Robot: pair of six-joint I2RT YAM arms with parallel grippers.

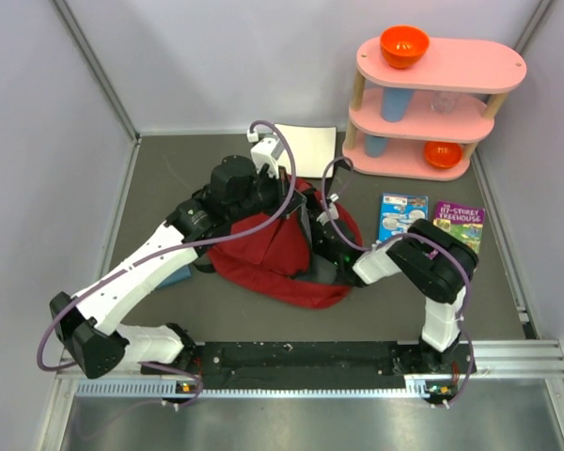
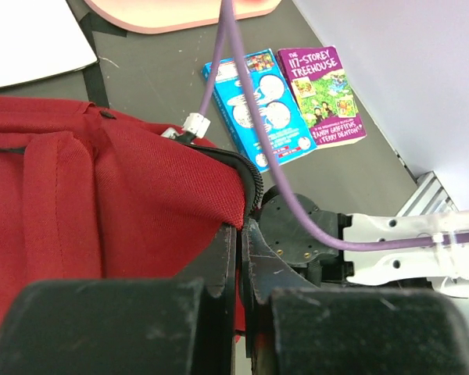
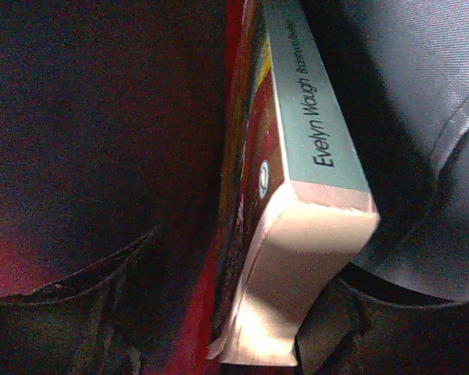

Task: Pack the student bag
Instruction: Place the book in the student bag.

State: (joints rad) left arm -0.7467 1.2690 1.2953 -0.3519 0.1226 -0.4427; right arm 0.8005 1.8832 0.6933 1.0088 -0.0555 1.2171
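Fabric of the student bag (image 1: 263, 265), mid-table, sits pinched in the left gripper (image 2: 240, 238); only the right wrist view shows a paperback (image 3: 313, 156) inside, flanked by the right gripper (image 3: 238, 344), grip unclear.

Dark red fabric student bag (image 1: 263, 258) lies slumped flat at the middle of the grey table (image 1: 169, 178), in front of the pink shelf unit (image 1: 423, 113). Its black-zippered edge on the right side is raised and parted; an Evelyn Waugh paperback (image 3: 313, 141) stands spine-outward in the dim interior.
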